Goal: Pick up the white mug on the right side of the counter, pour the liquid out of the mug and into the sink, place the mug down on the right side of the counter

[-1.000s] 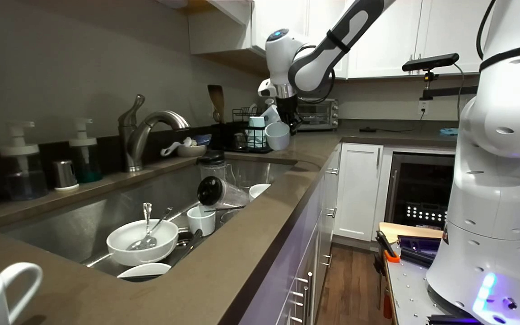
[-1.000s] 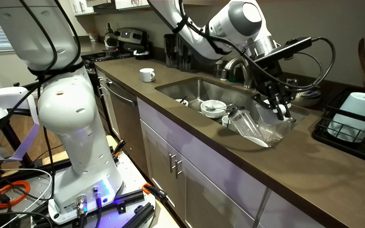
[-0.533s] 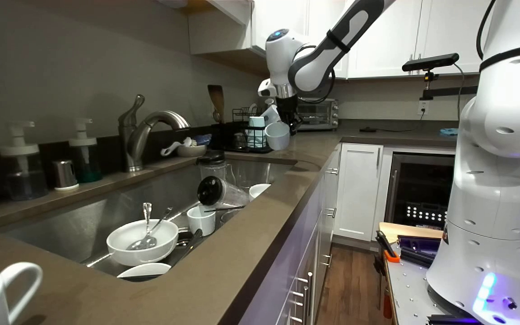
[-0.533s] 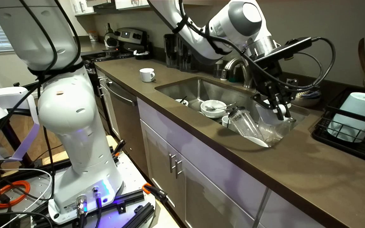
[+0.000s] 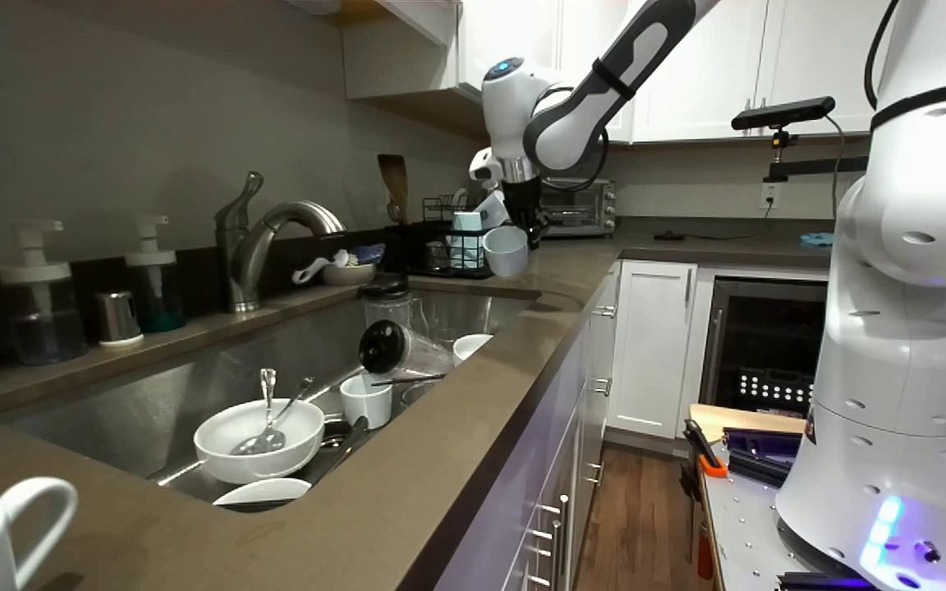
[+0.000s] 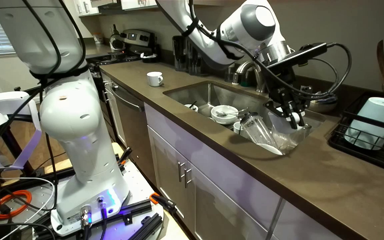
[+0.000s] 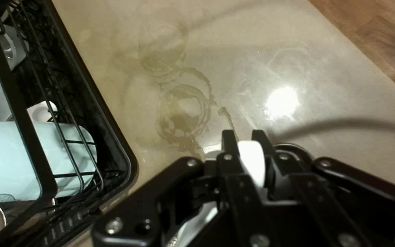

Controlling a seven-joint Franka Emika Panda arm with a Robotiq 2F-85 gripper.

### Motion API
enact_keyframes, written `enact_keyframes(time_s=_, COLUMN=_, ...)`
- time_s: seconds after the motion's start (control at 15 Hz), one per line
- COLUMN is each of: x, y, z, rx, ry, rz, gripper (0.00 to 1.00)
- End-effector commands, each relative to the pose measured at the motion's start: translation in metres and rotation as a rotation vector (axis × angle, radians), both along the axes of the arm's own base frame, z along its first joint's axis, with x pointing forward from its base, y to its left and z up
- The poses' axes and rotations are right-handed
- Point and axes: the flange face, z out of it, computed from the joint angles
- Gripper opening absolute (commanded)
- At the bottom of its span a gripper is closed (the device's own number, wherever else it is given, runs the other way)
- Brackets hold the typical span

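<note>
My gripper (image 7: 244,136) is shut on the white mug's handle (image 7: 252,161), which shows between the fingers in the wrist view. The white mug (image 5: 507,251) hangs tilted in the air; in an exterior view its pale body (image 6: 280,124) appears beneath the gripper (image 6: 297,122), in front of the sink's rack-side end. What it contains cannot be made out. The steel sink (image 6: 202,95) is set into the grey-brown counter (image 6: 338,180). In the wrist view, the counter surface (image 7: 238,61) lies beyond the fingertips, and most of the mug is hidden by the gripper.
A black drying rack (image 6: 352,143) with a pale blue cup (image 6: 373,123) stands beside the sink. Bottles (image 5: 407,349), bowls (image 5: 259,439) and cups fill the basin. The faucet (image 5: 255,246) arches over it. Another white mug (image 6: 154,79) rests at the counter's opposite end.
My gripper and the mug in it have sunk slightly in the last half second. Before that the arm held still. Everything else is unmoved.
</note>
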Motion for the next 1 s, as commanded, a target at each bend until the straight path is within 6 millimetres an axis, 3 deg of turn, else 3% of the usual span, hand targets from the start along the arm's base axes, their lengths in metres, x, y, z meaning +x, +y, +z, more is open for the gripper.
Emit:
enact_keyframes(time_s=0.0, x=0.0, y=0.0, z=0.0, rx=0.001, ry=0.003, rz=0.0, gripper=0.16)
enact_keyframes(time_s=0.27, x=0.0, y=0.0, z=-0.001, rx=0.001, ry=0.003, rz=0.0, gripper=0.16)
enact_keyframes(time_s=0.33, x=0.0, y=0.0, z=-0.001, rx=0.001, ry=0.003, rz=-0.001, gripper=0.04)
enact_keyframes(time_s=0.93, x=0.006, y=-0.049, z=-0.006, rx=0.117, ry=-0.03, rz=-0.191, gripper=0.04)
